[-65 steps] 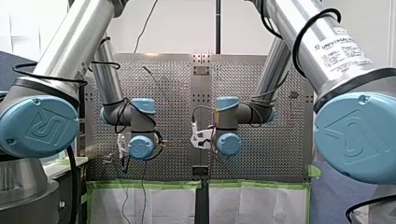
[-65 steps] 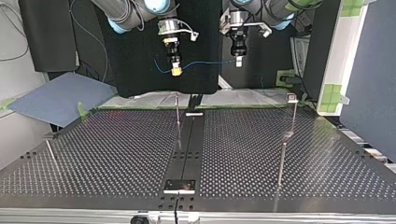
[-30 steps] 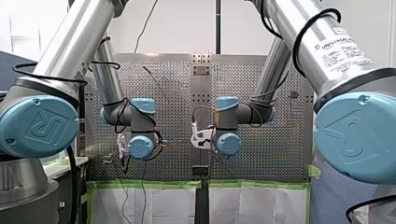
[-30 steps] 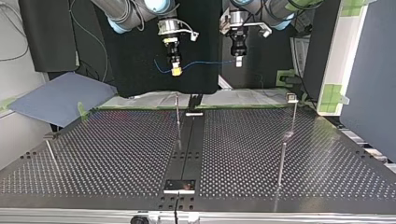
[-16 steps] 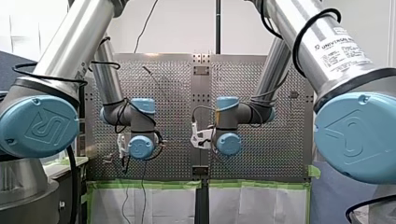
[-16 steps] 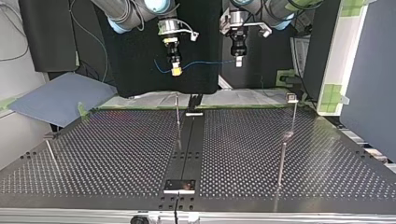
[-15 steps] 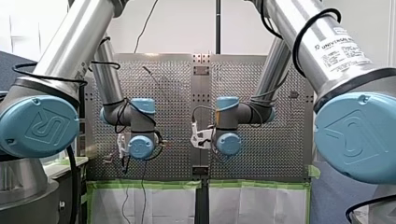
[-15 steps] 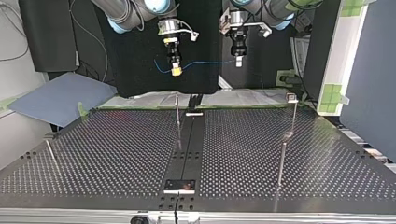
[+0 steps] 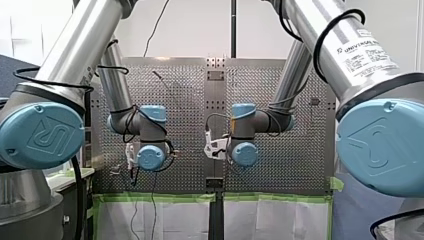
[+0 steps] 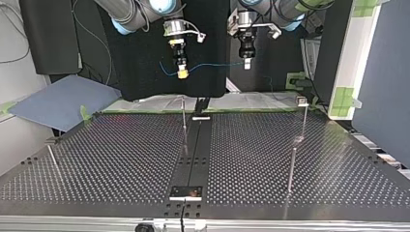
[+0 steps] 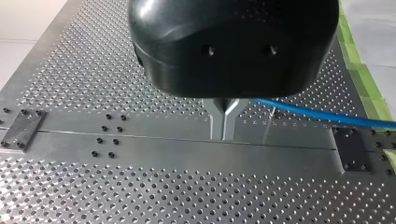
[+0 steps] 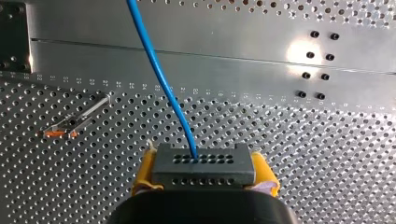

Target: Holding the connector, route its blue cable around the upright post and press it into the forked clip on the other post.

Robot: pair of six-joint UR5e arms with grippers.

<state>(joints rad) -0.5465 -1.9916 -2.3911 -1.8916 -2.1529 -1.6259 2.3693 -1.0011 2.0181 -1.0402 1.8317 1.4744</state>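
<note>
Both grippers hang above the far edge of the perforated table (image 10: 121, 159) in the top view. My right gripper (image 10: 183, 73), with yellow pads (image 12: 144, 171), is shut on a grey connector (image 12: 203, 161). The blue cable (image 12: 161, 79) leaves the connector and runs ahead of it. It sags across (image 10: 212, 65) to my left gripper (image 10: 247, 64), whose metal fingers (image 11: 224, 123) are shut with the cable (image 11: 317, 114) trailing off beside them. A thin upright post (image 10: 183, 116) stands below the right gripper. A post with a clip on top (image 10: 302, 101) stands at that view's right.
Another upright post (image 10: 291, 169) stands nearer the camera at the top view's right, and a leaning one (image 10: 52, 157) at its left edge. A dark centre strip (image 10: 196, 154) with a small plate (image 10: 185, 192) runs down the table. The arms' elbows (image 9: 45, 135) fill the front view.
</note>
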